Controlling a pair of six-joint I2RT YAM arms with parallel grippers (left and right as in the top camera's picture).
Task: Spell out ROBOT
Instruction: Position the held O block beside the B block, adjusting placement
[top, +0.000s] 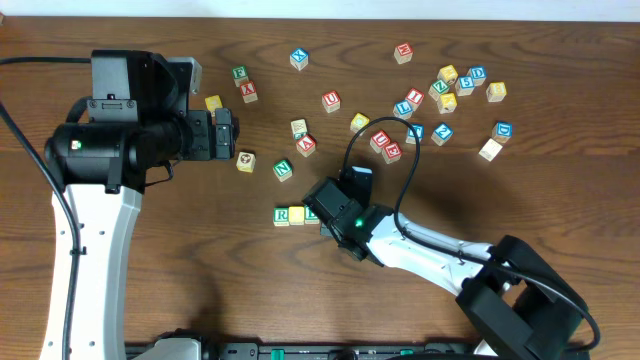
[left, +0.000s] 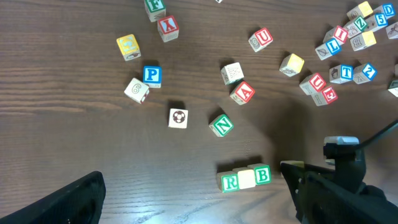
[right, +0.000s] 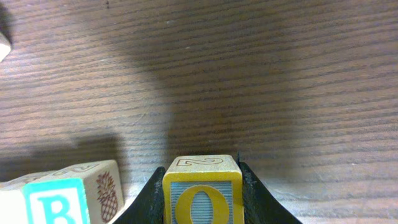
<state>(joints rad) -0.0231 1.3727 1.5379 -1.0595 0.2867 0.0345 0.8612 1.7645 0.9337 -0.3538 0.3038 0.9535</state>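
O cube (right: 202, 202), clamped in right pincer (right: 202, 186) at lower centre, we judge goes down next touching B (right: 53, 208); left pincer (top: 228, 135) apart.

R (left: 229, 182), yellow cube (left: 247, 179), B (left: 262, 175): touching row | O (right: 202, 199): upright, near B

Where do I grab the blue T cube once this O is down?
Come straight down on the blue T cube and pinch its near and far faces. It lies flat, letter up, with a red U cube and a blue-lettered cube close on either side. The front looks the most open.
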